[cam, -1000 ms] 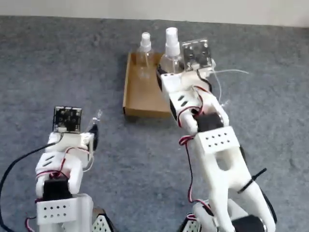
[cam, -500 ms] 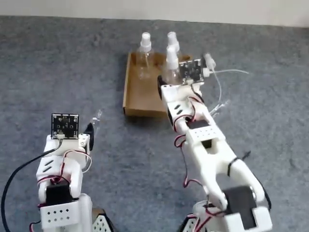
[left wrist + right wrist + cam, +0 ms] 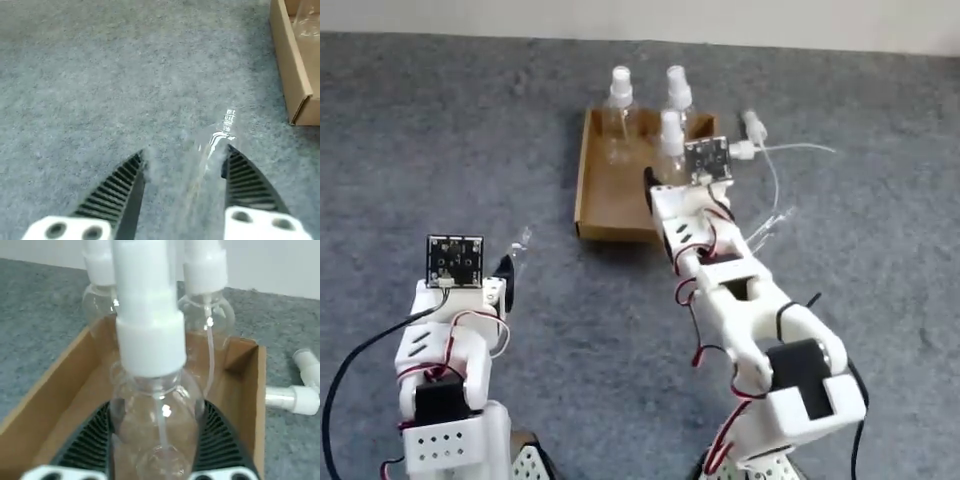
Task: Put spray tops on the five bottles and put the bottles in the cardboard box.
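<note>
My right gripper [image 3: 667, 168] [image 3: 152, 442] is shut on a clear bottle [image 3: 670, 132] [image 3: 152, 405] with a white spray top, held upright over the cardboard box [image 3: 595, 185] [image 3: 65, 390]. Two more topped bottles stand at the box's far end, one at the left corner [image 3: 621, 100] [image 3: 100, 287] and one at the right corner [image 3: 677, 92] [image 3: 207, 305]. My left gripper [image 3: 510, 265] [image 3: 183, 154] is open low over the carpet. A topless clear bottle [image 3: 521, 240] [image 3: 210, 150] lies between its fingers, close to one of them.
Two loose white spray tops [image 3: 750, 135] [image 3: 300, 385] with thin tubes lie on the grey carpet just right of the box. Another clear piece [image 3: 770, 225] lies nearer, right of my right arm. The box's near corner [image 3: 300, 95] is close to my left gripper.
The right arm has lowered its bottle from above the box down between the walls. The left arm drew back slightly, then stayed still.
</note>
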Motion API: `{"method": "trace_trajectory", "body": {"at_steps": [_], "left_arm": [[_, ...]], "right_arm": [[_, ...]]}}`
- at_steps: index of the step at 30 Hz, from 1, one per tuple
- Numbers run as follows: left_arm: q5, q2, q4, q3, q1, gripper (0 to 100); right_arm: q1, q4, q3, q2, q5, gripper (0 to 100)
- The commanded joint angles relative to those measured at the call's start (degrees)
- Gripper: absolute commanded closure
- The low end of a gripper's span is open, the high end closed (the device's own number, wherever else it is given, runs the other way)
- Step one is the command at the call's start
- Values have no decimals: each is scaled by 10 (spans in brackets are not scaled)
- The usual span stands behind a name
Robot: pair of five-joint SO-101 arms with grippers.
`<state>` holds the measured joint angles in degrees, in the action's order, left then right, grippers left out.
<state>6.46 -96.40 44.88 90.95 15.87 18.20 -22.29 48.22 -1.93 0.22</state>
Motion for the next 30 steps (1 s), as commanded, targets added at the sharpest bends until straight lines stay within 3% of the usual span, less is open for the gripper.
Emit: {"method": "trace_trajectory", "body": {"at_steps": [1,16,21,30], "left_arm": [[4,-8,-12,-2,-3,821],[4,-8,-12,-1,-3,822],[4,-8,-12,-1,-3,822],[4,-8,-12,-1,-3,822]], "right_arm": [[-4,-16,-41,-6,3,993],[-6,-16,-43,-9,4,989],[-5,-16,-43,-9,4,911],[-5,-15,-43,-8,5,899]]}}
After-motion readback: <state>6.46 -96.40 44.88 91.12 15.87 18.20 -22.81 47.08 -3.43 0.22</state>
